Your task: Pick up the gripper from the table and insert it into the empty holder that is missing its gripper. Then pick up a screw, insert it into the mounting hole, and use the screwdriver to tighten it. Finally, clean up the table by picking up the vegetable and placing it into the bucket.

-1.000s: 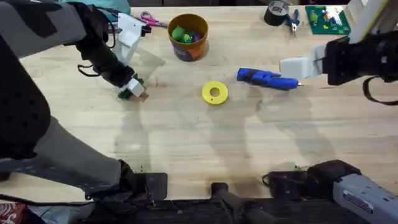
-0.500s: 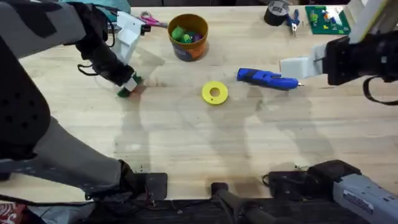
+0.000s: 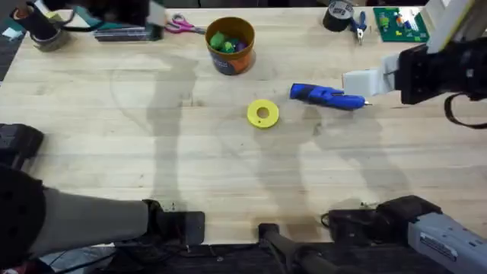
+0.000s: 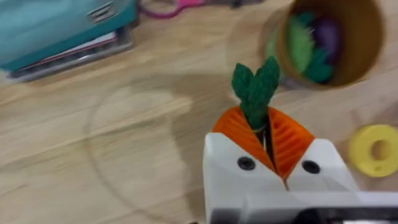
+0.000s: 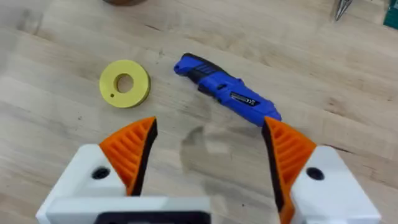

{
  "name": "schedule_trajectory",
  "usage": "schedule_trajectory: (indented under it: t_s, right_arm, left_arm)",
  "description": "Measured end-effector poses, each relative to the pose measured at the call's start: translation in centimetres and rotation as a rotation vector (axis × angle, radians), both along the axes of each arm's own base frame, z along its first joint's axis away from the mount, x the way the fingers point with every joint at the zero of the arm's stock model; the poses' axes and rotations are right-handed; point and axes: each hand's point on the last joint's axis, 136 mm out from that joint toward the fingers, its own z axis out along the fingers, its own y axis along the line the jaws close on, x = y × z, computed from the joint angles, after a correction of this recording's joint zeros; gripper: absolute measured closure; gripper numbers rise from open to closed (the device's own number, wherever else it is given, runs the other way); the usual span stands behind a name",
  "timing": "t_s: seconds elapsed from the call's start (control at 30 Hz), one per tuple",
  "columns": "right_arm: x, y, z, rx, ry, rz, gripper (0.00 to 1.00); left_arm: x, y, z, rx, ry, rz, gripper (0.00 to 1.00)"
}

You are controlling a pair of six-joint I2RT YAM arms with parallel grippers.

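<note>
Left gripper [image 4: 268,134]: fingers pinched the green vegetable [image 4: 255,90], held above the tabletop [image 4: 124,155].
Bucket [image 3: 230,44]: stood near the far edge.
Advice: centre over its rim before releasing.
Right gripper [image 5: 208,149]: fingers spread wide, empty, near the screwdriver [image 5: 227,96].

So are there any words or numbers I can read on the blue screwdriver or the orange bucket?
No text here can be read.
The screwdriver carries a small dark label: too blurred to read.
The bucket has a dark label on its side: too small to read.
The yellow disc bears no writing.
</note>
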Motion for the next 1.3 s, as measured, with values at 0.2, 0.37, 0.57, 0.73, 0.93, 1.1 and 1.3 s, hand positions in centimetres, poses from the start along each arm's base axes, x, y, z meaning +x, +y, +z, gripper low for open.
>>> schedule_trajectory:
  t_s: [0.2,0.37,0.57,0.73,0.93,1.1,1.3]
  right_arm:
    - [0.0,0.0,0.0,0.000,0.000,0.000,0.007]
    - [0.0,0.0,0.0,0.000,0.000,0.000,0.005]
    - [0.0,0.0,0.0,0.000,0.000,0.000,0.005]
    - [0.0,0.0,0.0,0.000,0.000,0.000,0.005]
    - [0.0,0.0,0.0,0.000,0.000,0.000,0.005]
    - [0.0,0.0,0.0,0.000,0.000,0.000,0.005]
    - [0.0,0.0,0.0,0.000,0.000,0.000,0.005]
  left_arm:
    - [1.7,-6.2,-0.3,-0.105,-0.017,-0.082,0.986]
    - [3.4,-12.5,-0.4,-0.143,-0.089,-0.200,0.987]
    - [4.3,-15.9,-2.5,-0.147,-0.085,-0.263,0.987]
    - [4.9,-16.0,-5.3,-0.134,-0.034,-0.253,0.773]
    - [5.1,-15.9,-5.0,-0.130,-0.047,-0.240,0.016]
    - [4.8,-15.1,-3.2,-0.104,-0.080,-0.215,0.016]
    - [1.1,-12.8,2.6,-0.045,-0.132,-0.156,0.015]
